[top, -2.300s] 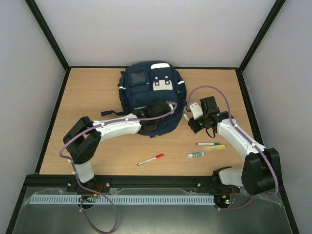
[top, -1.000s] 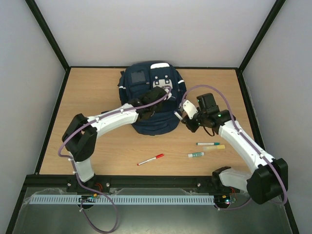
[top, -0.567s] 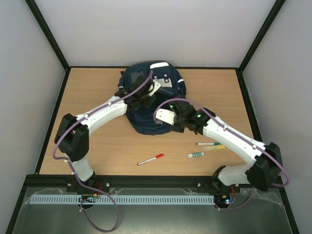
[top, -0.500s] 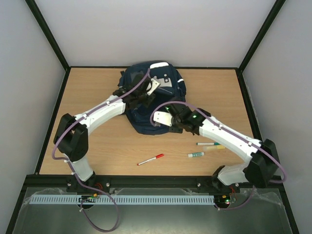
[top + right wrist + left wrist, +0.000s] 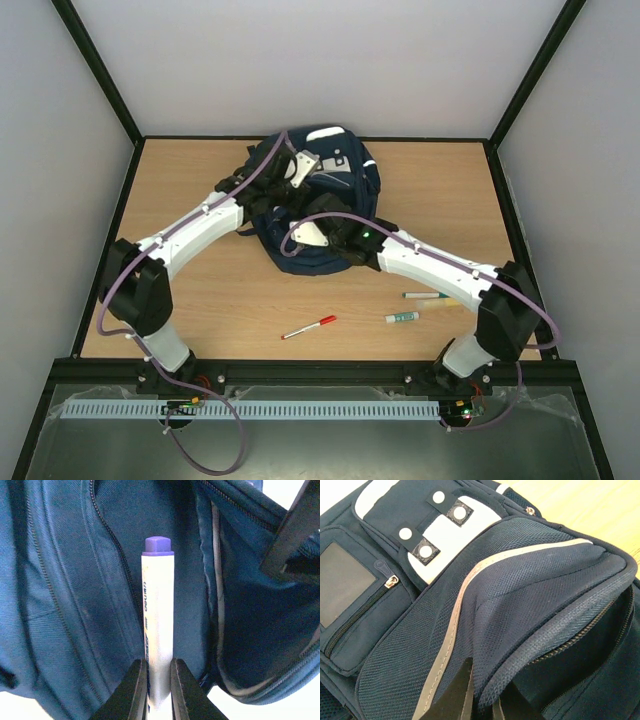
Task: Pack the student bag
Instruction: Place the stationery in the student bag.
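- currently the student bag [image 5: 355,190] lies at the far middle of the worktop [image 5: 200,180], front pockets facing up, with one zipped compartment standing open.
- left claw [image 5: 482,700]: closed tight, pinching the navy fabric at the lip of the zip opening. i judge that it is holding the mouth of the bag apart.
- right claw [image 5: 156,680]: closed almost fully on a purple-capped marker [image 5: 158,620]. it grips the white barrel low down, and the cap points into the opening between the two zip edges.
- progress: i judge this insertion to be mid-step. the marker is at the mouth of the compartment but not yet released.
- left to do: four items lie on the near part of the worktop, well apart from the bag:
  - a red pen [image 5: 310,327]
  - a green-capped marker [image 5: 427,295]
  - a pale yellow stick [image 5: 448,301] just beside that marker
  - a short white tube [image 5: 402,317] with a green end
- i cannot tell what is already inside the bag. the zip is open, so closing is not yet done.
- writing: a line of small dark print runs lengthwise along the held marker's barrel, too blurred to read.
- writing: the bag's white patch shows round studs only, and the window pocket looks blank. i can read no brand anywhere.
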`<action>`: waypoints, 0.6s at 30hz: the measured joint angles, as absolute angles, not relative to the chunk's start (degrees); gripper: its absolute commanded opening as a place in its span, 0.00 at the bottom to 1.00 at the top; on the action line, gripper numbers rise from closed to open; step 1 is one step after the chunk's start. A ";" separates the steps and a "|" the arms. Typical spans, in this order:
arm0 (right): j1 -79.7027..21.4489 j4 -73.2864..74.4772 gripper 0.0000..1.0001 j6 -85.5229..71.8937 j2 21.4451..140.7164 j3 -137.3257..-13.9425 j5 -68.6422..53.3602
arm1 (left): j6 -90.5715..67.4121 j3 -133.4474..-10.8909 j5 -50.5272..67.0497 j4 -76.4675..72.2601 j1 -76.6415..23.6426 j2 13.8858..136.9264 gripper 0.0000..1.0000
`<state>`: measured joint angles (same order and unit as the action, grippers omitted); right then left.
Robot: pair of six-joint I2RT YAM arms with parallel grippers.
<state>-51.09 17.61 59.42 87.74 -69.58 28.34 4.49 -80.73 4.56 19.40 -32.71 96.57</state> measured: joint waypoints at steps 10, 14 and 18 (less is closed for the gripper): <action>-51.42 11.16 0.01 68.47 92.88 -70.22 31.46 | 2.74 -80.73 9.45 20.58 -29.69 94.80 0.04; -51.42 8.54 0.02 71.35 95.55 -71.37 32.01 | 1.74 -80.73 11.94 20.56 -28.27 94.61 0.04; -51.42 3.79 0.06 73.78 98.48 -71.77 32.49 | 0.89 -80.73 13.67 20.53 -27.42 94.61 0.05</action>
<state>-51.42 3.79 73.78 98.48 -71.77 32.49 0.89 -80.73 13.67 20.53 -27.42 94.61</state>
